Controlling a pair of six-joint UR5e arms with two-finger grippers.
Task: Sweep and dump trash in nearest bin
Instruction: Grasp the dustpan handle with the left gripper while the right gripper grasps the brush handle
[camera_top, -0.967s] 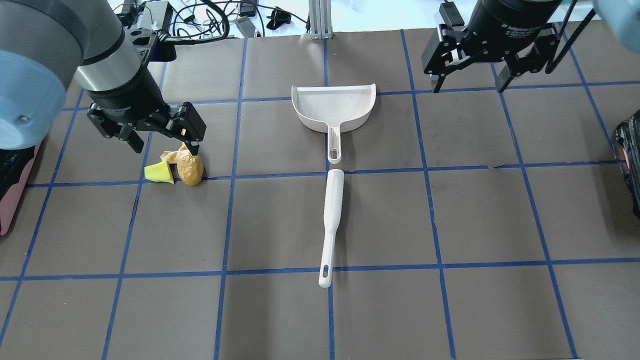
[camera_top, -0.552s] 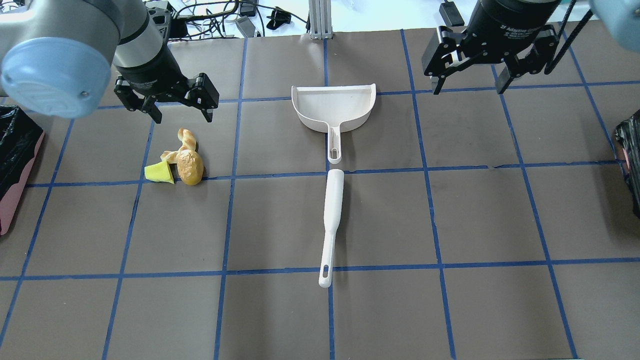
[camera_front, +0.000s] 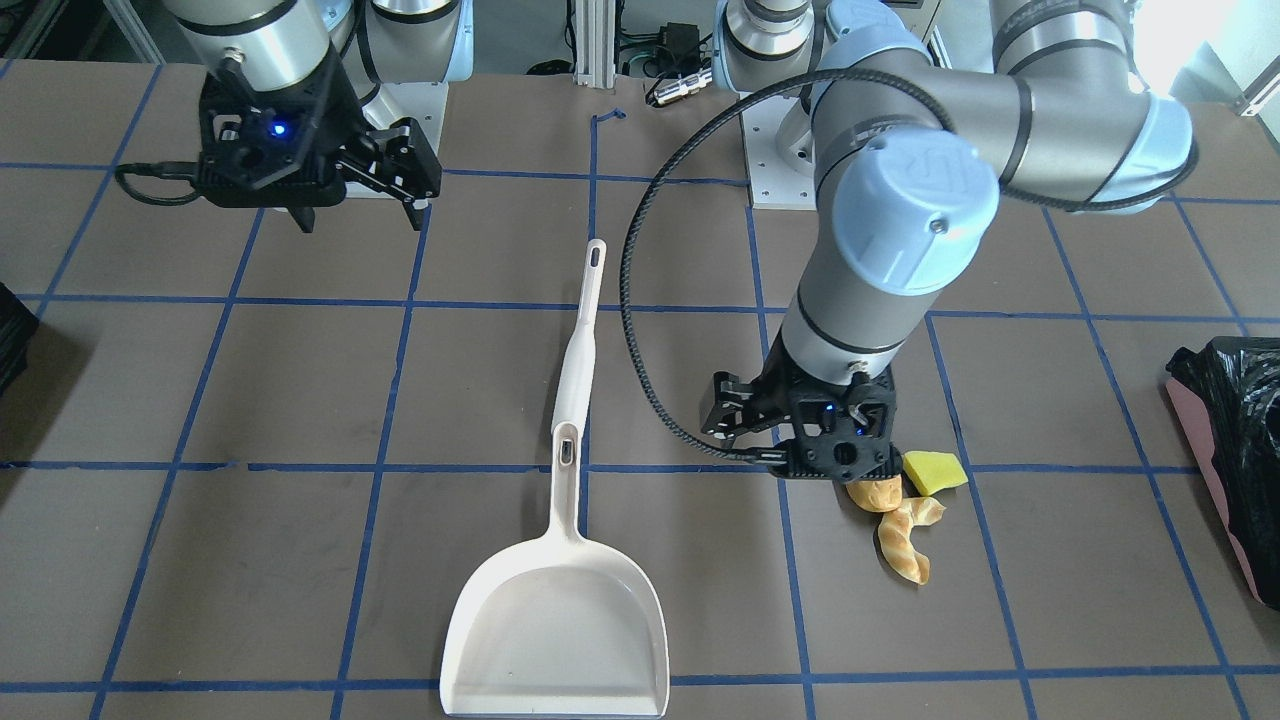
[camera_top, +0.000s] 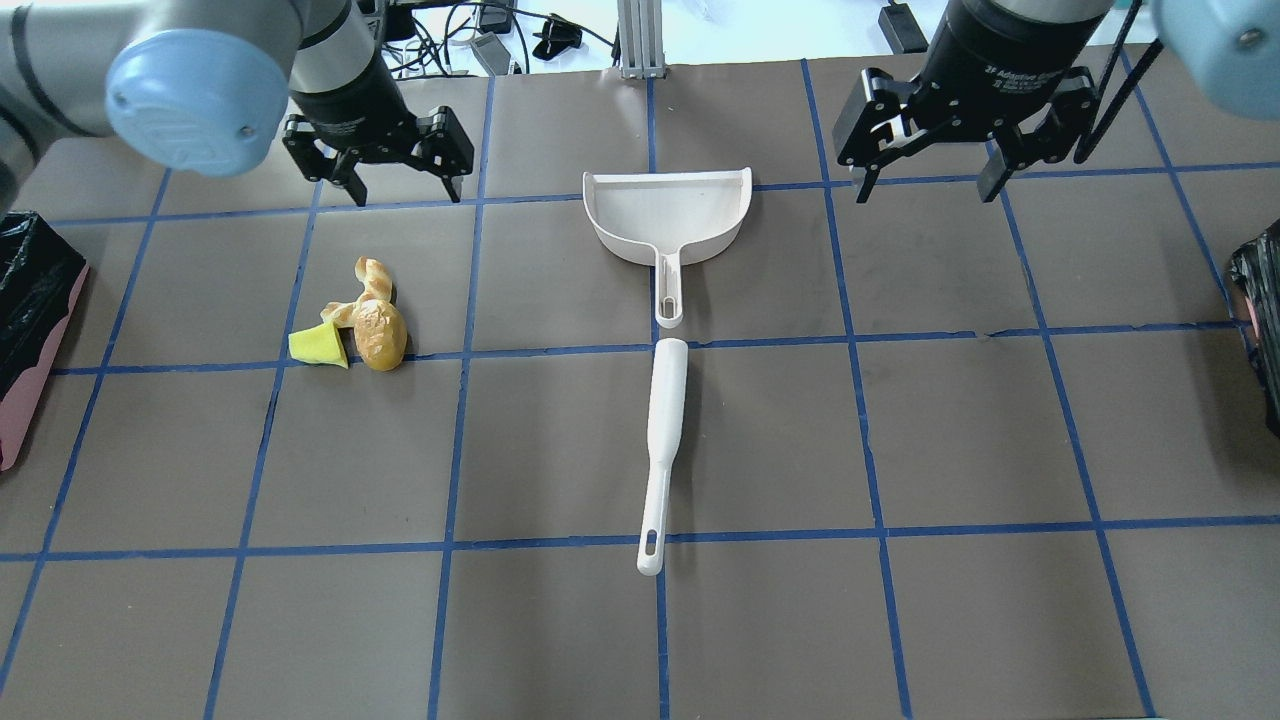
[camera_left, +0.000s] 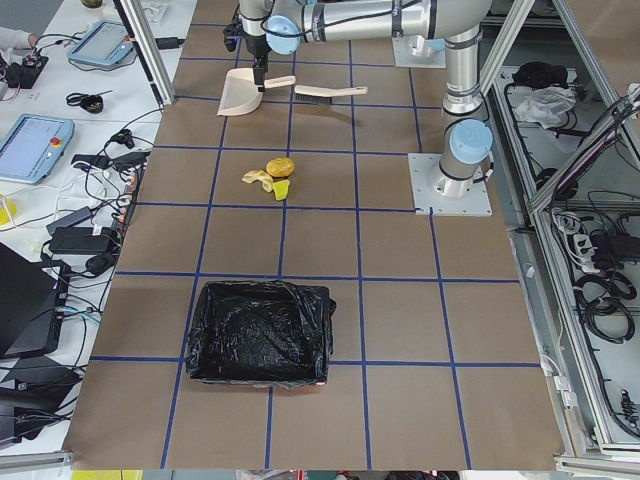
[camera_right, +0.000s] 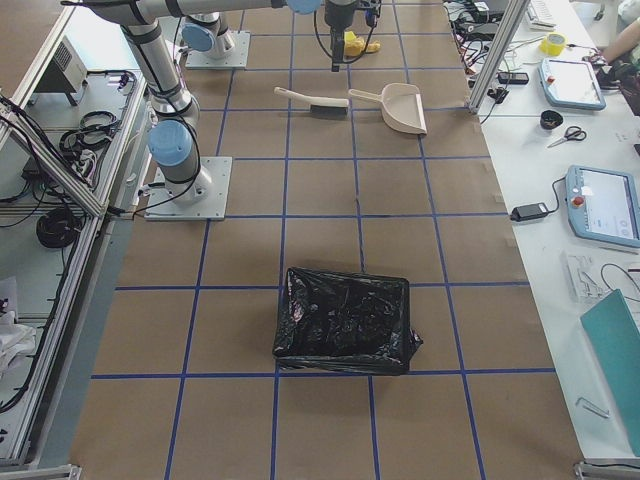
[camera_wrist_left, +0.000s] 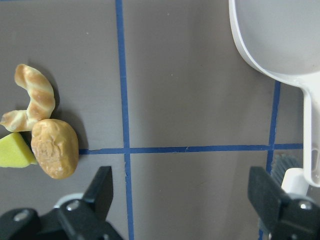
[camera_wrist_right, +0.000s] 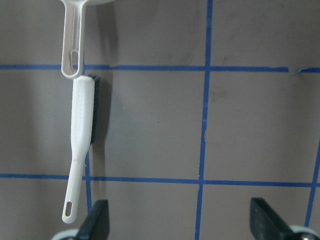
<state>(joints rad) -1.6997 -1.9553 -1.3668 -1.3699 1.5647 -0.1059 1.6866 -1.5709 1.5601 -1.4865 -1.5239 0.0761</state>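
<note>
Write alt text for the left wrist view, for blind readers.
A brown roll, a twisted pastry and a yellow wedge lie clustered at the view's left on a blue-taped table. A white dustpan fills the upper right; the open left gripper shows at bottom.

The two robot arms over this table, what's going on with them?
Nothing is held yet. The left gripper and right gripper hang open above the table. The white dustpan and brush lie untouched in the middle, end to end. The trash, a bread roll, yellow wedge and twisted pastry, sits clustered on the robot's left side, not yet swept toward the black-lined bin.
</note>
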